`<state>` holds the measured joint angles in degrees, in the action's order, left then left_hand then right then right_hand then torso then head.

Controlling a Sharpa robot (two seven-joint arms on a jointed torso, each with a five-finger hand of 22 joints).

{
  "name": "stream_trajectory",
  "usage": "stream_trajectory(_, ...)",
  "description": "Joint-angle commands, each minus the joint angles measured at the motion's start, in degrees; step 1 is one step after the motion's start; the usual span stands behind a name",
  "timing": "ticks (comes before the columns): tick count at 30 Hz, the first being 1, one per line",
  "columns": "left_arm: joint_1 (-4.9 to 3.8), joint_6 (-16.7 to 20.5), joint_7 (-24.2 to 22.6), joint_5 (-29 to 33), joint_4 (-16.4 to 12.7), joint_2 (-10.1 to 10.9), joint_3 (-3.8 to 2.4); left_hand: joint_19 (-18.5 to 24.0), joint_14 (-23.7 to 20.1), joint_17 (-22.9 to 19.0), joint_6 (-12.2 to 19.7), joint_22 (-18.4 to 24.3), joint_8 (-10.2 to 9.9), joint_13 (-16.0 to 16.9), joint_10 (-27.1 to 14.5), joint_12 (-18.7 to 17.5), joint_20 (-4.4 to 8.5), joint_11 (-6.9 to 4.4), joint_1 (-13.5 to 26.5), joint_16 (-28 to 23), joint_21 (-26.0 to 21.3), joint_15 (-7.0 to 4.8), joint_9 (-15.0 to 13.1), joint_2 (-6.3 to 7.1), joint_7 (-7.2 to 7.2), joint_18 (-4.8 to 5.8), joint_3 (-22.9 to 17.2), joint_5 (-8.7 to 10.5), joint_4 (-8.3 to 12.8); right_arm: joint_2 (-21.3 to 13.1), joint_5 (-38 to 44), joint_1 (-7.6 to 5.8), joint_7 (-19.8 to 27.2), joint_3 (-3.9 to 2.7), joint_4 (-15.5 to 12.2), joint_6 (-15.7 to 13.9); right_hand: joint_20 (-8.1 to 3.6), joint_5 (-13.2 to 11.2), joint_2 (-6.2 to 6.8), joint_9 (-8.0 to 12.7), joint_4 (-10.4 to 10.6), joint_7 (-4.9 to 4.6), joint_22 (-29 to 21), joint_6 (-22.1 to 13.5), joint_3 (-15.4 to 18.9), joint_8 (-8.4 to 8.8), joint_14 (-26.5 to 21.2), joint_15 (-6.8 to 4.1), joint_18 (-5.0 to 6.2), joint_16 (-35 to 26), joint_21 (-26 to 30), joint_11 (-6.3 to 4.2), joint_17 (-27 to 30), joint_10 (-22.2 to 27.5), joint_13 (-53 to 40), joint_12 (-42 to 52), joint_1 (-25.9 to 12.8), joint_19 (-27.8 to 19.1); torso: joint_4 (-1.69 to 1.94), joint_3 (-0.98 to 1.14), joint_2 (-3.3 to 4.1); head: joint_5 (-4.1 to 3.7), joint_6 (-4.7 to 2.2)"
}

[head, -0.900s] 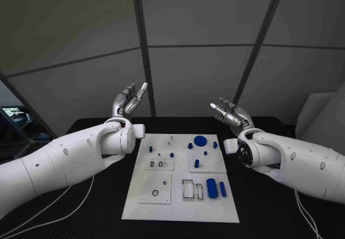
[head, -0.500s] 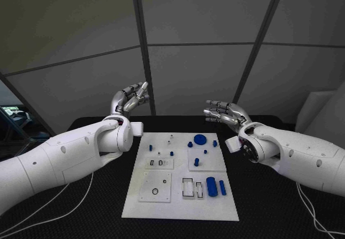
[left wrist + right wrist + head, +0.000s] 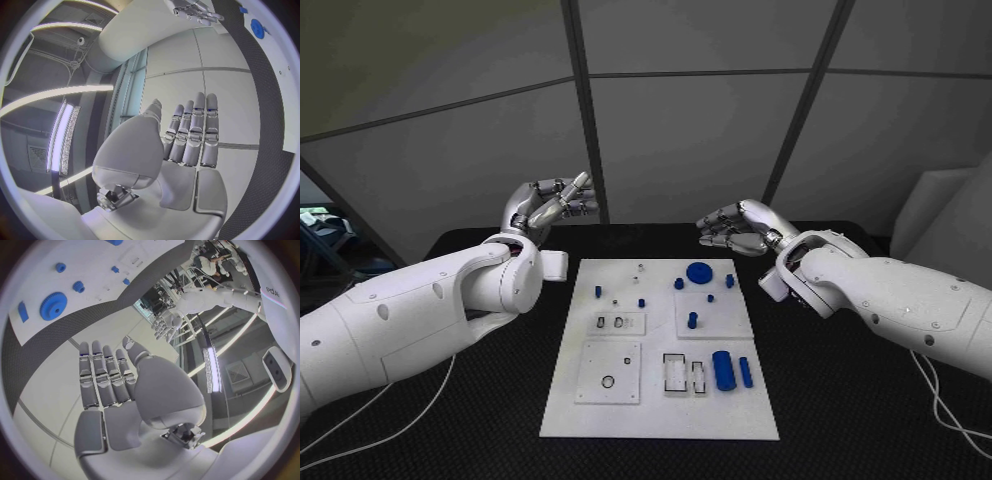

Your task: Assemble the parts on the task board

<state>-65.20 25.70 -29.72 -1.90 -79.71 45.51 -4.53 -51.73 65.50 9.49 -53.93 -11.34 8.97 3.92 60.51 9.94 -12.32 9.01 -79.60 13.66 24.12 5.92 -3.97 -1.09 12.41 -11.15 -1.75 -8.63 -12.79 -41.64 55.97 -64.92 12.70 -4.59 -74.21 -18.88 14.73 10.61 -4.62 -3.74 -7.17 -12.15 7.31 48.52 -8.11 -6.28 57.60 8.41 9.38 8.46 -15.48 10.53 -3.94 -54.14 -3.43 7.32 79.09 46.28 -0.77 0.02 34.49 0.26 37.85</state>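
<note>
— Silver left robot hand (image 3: 548, 208) and silver right robot hand (image 3: 740, 226), both empty, fingers loosely spread above the black table's (image 3: 488, 420) far edge?
— Yes. Small blue parts (image 3: 723, 369) lie untouched on the white task board (image 3: 661, 418). I'd say nothing's begun; next, reach down and pick one.

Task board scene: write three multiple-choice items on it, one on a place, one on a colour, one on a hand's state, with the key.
1. Where does the blue gear lie on the task board?
A. far end
B. near edge
C. off the board

2. The board's colour?
A. black
B. white
C. blue

3. What does the left hand hold?
A. a peg
B. the gear
C. nothing

Key: 1 A, it sits near the hands' end; 2 B, a white plate on the black table; 3 C, its fingers are apart and bare.
</note>
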Motion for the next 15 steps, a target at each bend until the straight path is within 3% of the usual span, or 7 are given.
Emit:
stream_trajectory(1,-0.07,-3.8,0.8,-2.4,-1.8,1.0,-0.03,-1.0,1.6,0.9,-1.1,-0.2,-0.4,0.1,1.5,-0.5,0.35,-0.41,-0.8,-0.2,0.7,-0.49,0.1,0.23,-0.24,0.61,0.1,0.31,0.3,-0.1,15.5,-0.95,-4.8,-0.06,-0.8,2.7,-3.4,-0.3,2.8,-0.2,-0.6,0.66,2.3,6.9,-3.3,0.5,12.4,-3.68,1.19,2.1,-5.9,-2.31,-1.7,-8.9,-0.2,-1.0,-0.5,7.7,0.15,-0.01,1.68,-0.29,-0.27)
stream_trajectory(6,-0.05,-4.0,1.5,-4.2,-6.0,3.5,-0.03,-1.7,3.0,1.8,-1.9,-0.5,-0.9,0.1,2.5,-1.2,0.74,-0.68,-0.8,-0.3,1.3,-0.84,0.2,0.5,-0.46,0.64,0.5,0.35,0.4,-0.1,26.0,-2.73,-9.8,-0.07,-2.8,5.5,-6.0,-0.7,4.68,-0.2,-0.4,1.7,5.0,8.7,-3.8,0.87,19.8,-5.95,1.17,5.2,-11.1,-4.01,-4.2,-12.5,-0.3,-1.5,-1.2,12.1,0.5,-0.25,3.67,-0.8,-0.99)
stream_trajectory(13,-0.02,-3.8,2.0,-5.1,-11.0,6.2,-0.03,-1.8,3.1,2.1,-2.0,-0.6,-1.2,0.0,2.6,-1.6,0.8,-0.63,-0.7,-0.4,1.4,-0.83,0.2,0.83,-0.41,0.68,0.8,0.38,0.4,-0.2,37.4,-4.05,-15.7,-0.07,-5.6,8.6,-8.43,-0.6,7.1,-0.1,0.6,3.12,9.0,10.0,-4.6,1.88,26.7,-7.81,1.05,10.8,-18.1,-5.32,-8.9,-15.3,-0.3,-3.1,-2.1,15.7,1.06,-0.52,5.93,-1.41,-2.03)
stream_trajectory(15,-0.01,-3.9,2.1,-5.2,-11.9,6.4,-0.03,-1.7,3.0,2.3,-1.9,-0.6,-1.4,0.0,2.5,-1.9,0.79,-0.55,-0.5,-0.7,1.5,-0.76,0.2,0.99,-0.33,0.71,1.0,0.39,0.3,-0.2,39.8,-4.22,-17.1,-0.08,-6.3,9.3,-8.88,-0.4,7.79,-0.1,1.2,3.34,10.4,10.0,-5.0,2.31,28.5,-8.34,1.04,13.6,-20.6,-5.58,-11.0,-15.3,-0.3,-3.6,-2.5,16.8,1.46,-0.69,6.62,-1.66,-2.06)
